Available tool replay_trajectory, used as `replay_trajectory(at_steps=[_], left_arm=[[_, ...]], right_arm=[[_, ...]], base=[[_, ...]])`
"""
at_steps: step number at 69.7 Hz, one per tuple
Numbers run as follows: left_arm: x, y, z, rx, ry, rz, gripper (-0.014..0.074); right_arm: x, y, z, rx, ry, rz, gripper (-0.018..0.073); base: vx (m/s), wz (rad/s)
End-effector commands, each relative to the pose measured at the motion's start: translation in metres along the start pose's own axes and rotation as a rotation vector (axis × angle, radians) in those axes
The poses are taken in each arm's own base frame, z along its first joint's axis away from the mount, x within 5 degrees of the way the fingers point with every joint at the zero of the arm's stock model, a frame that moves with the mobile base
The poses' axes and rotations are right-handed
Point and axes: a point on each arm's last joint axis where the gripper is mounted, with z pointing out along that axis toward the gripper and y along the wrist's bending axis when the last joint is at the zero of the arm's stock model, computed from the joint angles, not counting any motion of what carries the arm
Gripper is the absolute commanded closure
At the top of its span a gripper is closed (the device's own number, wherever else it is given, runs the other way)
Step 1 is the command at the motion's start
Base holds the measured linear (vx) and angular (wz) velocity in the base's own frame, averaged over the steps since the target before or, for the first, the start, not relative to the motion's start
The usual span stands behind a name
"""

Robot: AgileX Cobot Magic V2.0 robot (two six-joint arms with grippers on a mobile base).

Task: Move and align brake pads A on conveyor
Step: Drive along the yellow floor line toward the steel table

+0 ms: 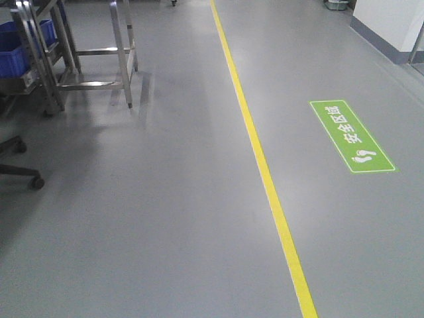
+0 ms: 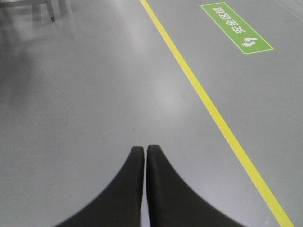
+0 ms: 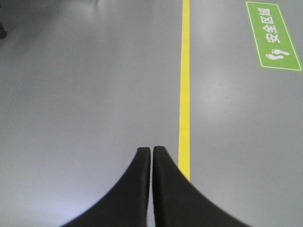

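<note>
Here we see grey floor (image 1: 132, 232) everywhere, a yellow line (image 1: 265, 172) crossing it near a green sign (image 1: 351, 136), and our left claw (image 2: 145, 148) and right claw (image 3: 151, 150) each pressed together, empty, with brake pads and conveyor out of view.

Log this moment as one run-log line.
left gripper: shut, empty | right gripper: shut, empty | view: grey floor, yellow line, green sign | brake pads, conveyor: not in view

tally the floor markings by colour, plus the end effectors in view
yellow line: 1
green sign: 1
end effectors: 2 (left end effector, right end effector, both closed)
total: 4
</note>
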Motion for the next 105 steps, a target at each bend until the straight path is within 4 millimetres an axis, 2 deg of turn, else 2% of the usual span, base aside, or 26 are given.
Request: replay_trajectory(at_steps=[1, 105], left_arm=[[-0.0136, -0.0027, -0.0034, 0.022, -0.081, -0.001, 0.0603], [-0.0136, -0.0027, -0.0034, 0.023, -0.082, -0.001, 0.0603]], right_arm=[[-0.0128, -0.0016, -0.0037, 0.014, -0.079, -0.009, 0.0563], [-0.0113, -0.0014, -0.0036, 0.012, -0.063, -0.009, 0.0563]], base=[[0.53, -0.09], [0.57, -0.06]])
